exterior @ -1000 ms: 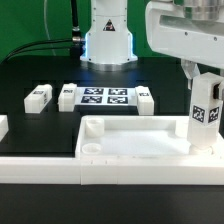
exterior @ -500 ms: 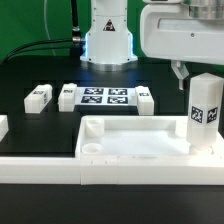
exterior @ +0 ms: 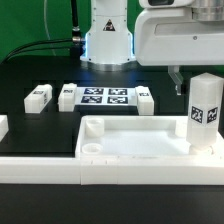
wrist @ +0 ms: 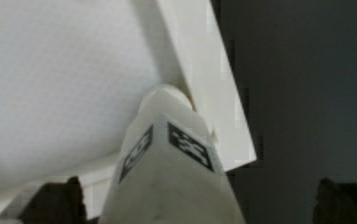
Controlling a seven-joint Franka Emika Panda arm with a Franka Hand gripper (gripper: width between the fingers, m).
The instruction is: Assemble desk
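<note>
Pincer [wrist: 201, 200] gapes wide (gripping nothing) astride upright leg [exterior: 205, 115].

You'll see the marker board [exterior: 105, 97] flat on the black counter [exterior: 40, 128], with a white border rail [exterior: 40, 167] in front.

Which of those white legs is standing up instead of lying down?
The leg at the exterior view's right, upright at the tabletop's corner; the others lie flat on the black table.

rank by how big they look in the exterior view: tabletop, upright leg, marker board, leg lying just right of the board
tabletop
upright leg, though nearer the camera
marker board
lying leg
</note>
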